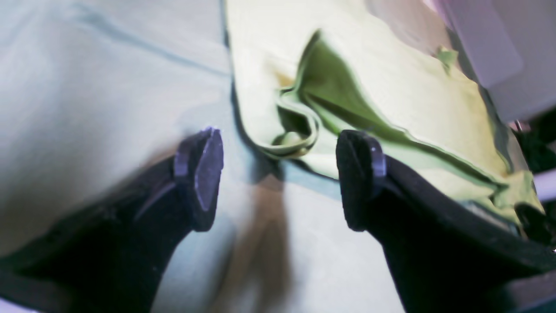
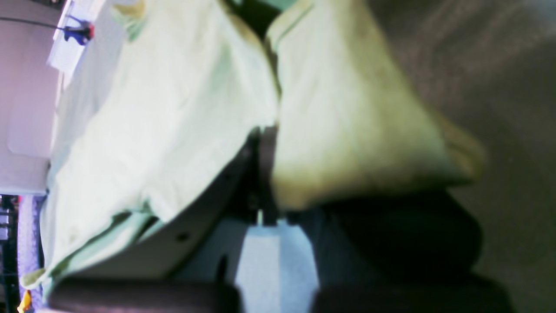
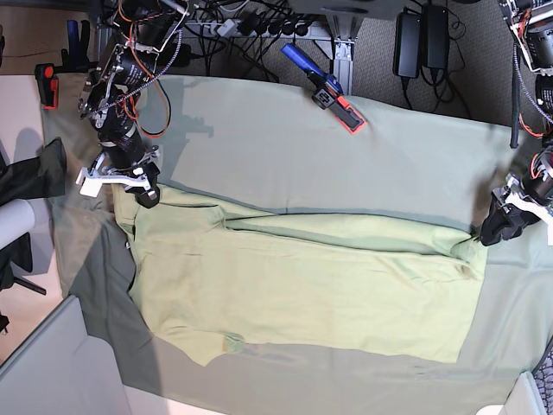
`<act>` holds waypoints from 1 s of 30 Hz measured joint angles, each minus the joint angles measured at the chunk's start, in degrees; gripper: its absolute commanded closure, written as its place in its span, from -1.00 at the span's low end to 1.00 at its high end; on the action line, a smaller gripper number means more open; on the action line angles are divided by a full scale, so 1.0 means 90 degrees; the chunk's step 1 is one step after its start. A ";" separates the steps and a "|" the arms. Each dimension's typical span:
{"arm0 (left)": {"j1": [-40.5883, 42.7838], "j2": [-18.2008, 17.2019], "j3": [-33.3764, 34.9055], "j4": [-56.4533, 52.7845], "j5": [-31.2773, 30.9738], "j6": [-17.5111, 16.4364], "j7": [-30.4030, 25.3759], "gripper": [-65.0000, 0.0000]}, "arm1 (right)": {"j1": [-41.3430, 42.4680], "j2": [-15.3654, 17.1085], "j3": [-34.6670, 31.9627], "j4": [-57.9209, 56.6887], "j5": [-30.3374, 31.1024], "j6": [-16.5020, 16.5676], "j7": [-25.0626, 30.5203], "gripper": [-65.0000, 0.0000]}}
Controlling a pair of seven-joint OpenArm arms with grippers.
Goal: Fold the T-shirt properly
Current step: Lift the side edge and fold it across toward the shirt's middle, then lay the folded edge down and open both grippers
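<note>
Pale yellow-green cotton, the T-shirt (image 3: 302,290), lies spread across the middle of the tabletop on a duller grey-green table cloth (image 3: 285,147). In the base view the garment runs lengthwise from left to right, with a long fold line along its far edge and a short sleeve (image 3: 212,341) projecting toward the near edge at lower left.

The right gripper (image 3: 145,192) sits at the shirt's far-left corner. Its jaws are closed together, and the right wrist view shows shirt fabric (image 2: 347,121) bunched on either side of the pinch point, so the jaws clamp the cloth of the shirt there.

The left gripper (image 3: 501,226) is positioned at the shirt's far-right corner. The left wrist view shows its two dark fingers (image 1: 202,174) standing wide apart, with a curled hem of the shirt (image 1: 295,139) just ahead of the gap and nothing between them. Whether the tips touch the table cloth cannot be told.

A blue and red-orange clamp tool (image 3: 328,89) lies on the table cloth near the far edge, well apart from the shirt. Cables and power adapters (image 3: 419,39) hang beyond the tabletop.
</note>
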 measured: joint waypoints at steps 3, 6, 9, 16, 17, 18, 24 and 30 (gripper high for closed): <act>0.0002 0.0114 0.0000 0.0000 -0.0019 -0.0002 0.0007 -0.34 | 0.0002 0.0000 0.0000 0.0000 0.0000 0.0051 0.0005 1.00; -0.0007 0.0270 0.0000 -0.0002 -0.0095 0.0002 0.0002 -0.34 | 0.0000 0.0000 0.0000 0.0000 0.0000 0.0058 0.0017 1.00; -0.0024 0.0493 0.0000 0.0000 -0.0092 0.0002 0.0000 -0.34 | 0.0000 0.0000 0.0000 0.0000 0.0000 0.0066 0.0017 1.00; -0.0444 0.0602 0.0000 -0.0457 0.0330 0.0151 -0.0211 -0.34 | 0.0000 0.0000 0.0000 0.0000 -0.0017 0.0070 0.0017 1.00; -0.0563 0.0588 0.0000 -0.0624 0.0308 0.0141 -0.0250 -0.34 | 0.0002 0.0000 0.0000 0.0000 -0.0022 0.0070 0.0015 1.00; -0.0692 0.0576 -0.0007 -0.0811 0.0284 0.0136 -0.0277 -0.34 | 0.0002 0.0000 0.0000 0.0000 -0.0022 0.0070 0.0017 1.00; -0.0950 0.0561 -0.0010 -0.1243 0.0194 0.0095 -0.0386 -0.34 | 0.0000 0.0000 0.0000 0.0000 -0.0019 0.0073 0.0017 1.00; -0.0940 0.0544 0.0185 -0.1268 0.0408 0.0080 -0.0313 0.91 | 0.0000 0.0000 0.0000 0.0000 -0.0017 0.0073 0.0019 1.00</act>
